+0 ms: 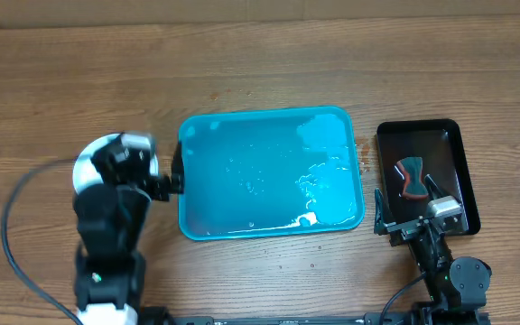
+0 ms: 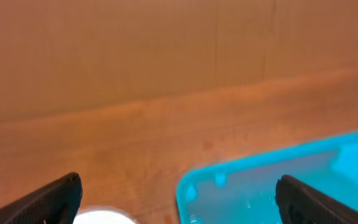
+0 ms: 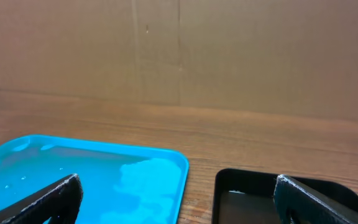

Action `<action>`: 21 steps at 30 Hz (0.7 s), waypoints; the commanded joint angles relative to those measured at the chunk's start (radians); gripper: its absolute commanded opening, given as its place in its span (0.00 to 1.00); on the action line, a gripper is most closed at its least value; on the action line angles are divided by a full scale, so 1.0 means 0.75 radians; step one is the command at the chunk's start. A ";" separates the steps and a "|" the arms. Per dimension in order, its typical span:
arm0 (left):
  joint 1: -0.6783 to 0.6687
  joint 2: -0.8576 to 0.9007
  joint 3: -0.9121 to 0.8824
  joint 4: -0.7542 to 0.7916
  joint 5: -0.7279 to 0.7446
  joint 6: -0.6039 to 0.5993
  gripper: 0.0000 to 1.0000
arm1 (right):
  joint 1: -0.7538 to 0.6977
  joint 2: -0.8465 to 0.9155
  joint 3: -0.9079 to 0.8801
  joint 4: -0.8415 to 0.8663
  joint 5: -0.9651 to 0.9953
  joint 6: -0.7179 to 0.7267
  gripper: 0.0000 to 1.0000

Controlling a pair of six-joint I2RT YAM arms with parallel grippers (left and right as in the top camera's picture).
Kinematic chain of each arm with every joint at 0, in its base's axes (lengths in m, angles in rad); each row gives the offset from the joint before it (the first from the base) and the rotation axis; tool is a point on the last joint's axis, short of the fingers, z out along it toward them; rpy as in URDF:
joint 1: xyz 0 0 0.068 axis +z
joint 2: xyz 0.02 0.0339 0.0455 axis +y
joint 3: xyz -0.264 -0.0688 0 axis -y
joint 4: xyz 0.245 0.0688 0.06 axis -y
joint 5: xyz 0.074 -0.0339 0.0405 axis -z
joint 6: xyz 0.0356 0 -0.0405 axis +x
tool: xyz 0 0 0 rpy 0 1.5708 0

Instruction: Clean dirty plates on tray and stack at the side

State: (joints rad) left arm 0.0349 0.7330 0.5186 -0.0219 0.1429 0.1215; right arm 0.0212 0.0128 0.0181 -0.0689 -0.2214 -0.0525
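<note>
- The large turquoise rectangular plastic tray [image 1: 242, 181], round-cornered and raised at the rim, is seen bare of plates. Its glossy floor is filmed with water and droplets.
- The pale round plastic plates [image 1: 87, 161] lie just left of the tray on the grained wooden table [image 1: 269, 72]. They are mostly hidden under the left arm, so their number cannot be told.
- The left gripper [image 2: 179, 208] is held wide and empty by the tray's left edge.
- The right gripper [image 3: 179, 205] is likewise spread wide and empty beside the small black rectangular tray [image 1: 445, 149], in which a teal-and-red tool [image 1: 411, 177] lies.
- The plates could be nudged or toppled if the left arm above them were swung carelessly. Smooth, probably wet plastic slides easily.
</note>
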 commanded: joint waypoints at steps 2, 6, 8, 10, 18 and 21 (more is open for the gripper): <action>0.007 -0.288 -0.363 0.212 0.005 0.077 1.00 | 0.008 -0.013 -0.013 0.009 -0.005 0.001 1.00; 0.006 -0.488 -0.526 0.237 -0.021 0.078 1.00 | 0.008 -0.013 -0.013 0.009 -0.005 0.001 1.00; 0.005 -0.581 -0.591 0.233 -0.051 0.079 1.00 | 0.008 -0.013 -0.013 0.009 -0.005 0.001 1.00; 0.004 -0.647 -0.639 0.234 -0.062 0.089 1.00 | 0.008 -0.013 -0.013 0.009 -0.005 0.001 1.00; -0.005 -0.855 -0.685 0.009 -0.111 0.129 1.00 | 0.008 -0.013 -0.013 0.009 -0.005 0.001 1.00; -0.006 -0.925 -0.685 -0.074 -0.132 0.126 1.00 | 0.008 -0.013 -0.013 0.009 -0.005 0.001 1.00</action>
State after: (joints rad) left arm 0.0341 0.0864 0.0097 -0.0647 0.0811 0.1947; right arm 0.0216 0.0128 0.0181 -0.0677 -0.2214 -0.0528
